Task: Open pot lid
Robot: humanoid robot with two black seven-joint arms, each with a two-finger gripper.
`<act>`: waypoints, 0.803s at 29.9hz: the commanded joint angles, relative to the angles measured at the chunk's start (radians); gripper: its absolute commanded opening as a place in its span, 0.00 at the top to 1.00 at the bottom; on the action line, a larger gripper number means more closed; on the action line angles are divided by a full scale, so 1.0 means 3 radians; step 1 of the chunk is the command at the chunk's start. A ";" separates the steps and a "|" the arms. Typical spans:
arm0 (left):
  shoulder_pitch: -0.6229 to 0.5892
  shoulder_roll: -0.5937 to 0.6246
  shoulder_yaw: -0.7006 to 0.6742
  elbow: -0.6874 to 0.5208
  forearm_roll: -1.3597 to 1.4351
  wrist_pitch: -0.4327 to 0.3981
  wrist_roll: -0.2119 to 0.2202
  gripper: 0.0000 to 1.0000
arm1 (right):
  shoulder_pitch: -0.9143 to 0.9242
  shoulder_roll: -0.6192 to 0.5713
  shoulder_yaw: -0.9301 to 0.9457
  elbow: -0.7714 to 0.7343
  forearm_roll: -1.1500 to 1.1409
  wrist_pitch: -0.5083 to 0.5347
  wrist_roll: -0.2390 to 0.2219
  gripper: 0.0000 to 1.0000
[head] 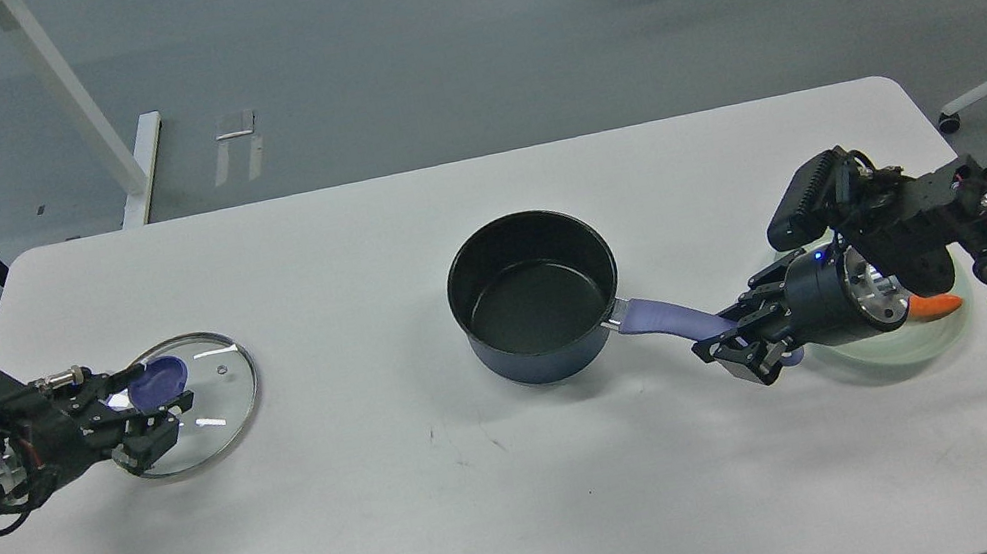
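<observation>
The dark blue pot [534, 295] stands open and empty at the table's middle, its purple handle [664, 320] pointing right. My right gripper [742, 348] is shut on the end of that handle. The glass lid [207, 409] with a steel rim lies low on the table at the far left, well away from the pot. My left gripper [155, 410] is opening around the lid's purple knob [159, 380], reaching in from the left.
A pale green plate [911, 343] with an orange carrot piece [937, 305] sits at the right, partly hidden behind my right wrist. The white table [512, 497] ends close to the lid on the left. A white desk leg and black frame stand beyond the table's far left.
</observation>
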 commanded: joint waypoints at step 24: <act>-0.0903 -0.0036 -0.0377 0.0000 -0.4265 -0.0898 -0.0020 0.01 | -0.0041 -0.0405 0.0960 -0.0191 0.0449 -0.0102 -0.0001 0.02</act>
